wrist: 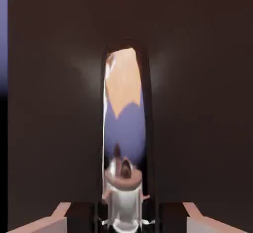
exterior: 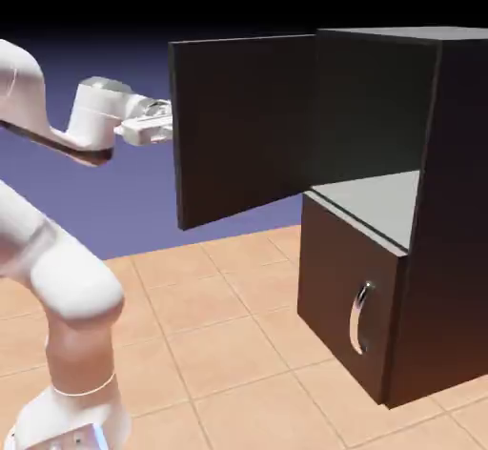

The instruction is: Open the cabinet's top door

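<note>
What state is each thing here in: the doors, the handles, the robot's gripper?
top door: swung wide open
lower door: closed
top door's handle: between the gripper's fingertips, gripped
lower door's handle: free, nothing touching it
gripper: closed on the top door's handle
cabinet: upright, upper compartment exposed

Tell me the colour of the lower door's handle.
The handle is shiny silver; it shows best in the exterior view.
</note>
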`<move>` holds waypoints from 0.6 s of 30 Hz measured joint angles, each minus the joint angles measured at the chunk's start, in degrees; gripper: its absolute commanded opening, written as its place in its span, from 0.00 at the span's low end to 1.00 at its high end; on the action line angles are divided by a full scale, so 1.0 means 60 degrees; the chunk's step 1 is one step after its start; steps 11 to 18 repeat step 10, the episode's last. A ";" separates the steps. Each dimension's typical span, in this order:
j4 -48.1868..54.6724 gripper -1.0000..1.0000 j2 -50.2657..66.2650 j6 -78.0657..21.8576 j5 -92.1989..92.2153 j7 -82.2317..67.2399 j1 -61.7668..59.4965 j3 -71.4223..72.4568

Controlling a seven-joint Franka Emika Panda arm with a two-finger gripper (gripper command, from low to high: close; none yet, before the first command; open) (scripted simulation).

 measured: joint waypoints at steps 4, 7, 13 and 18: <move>0.1316 0.00 0.1385 -0.1457 0.0315 0.0693 -0.0921 0.1121; 0.2196 0.00 0.2422 -0.2495 0.0426 0.1289 -0.1478 0.1874; 0.2926 1.00 0.3422 -0.3437 0.0470 0.1935 -0.1778 0.2427; 0.2926 1.00 0.3422 -0.3437 0.0470 0.1935 -0.1778 0.2427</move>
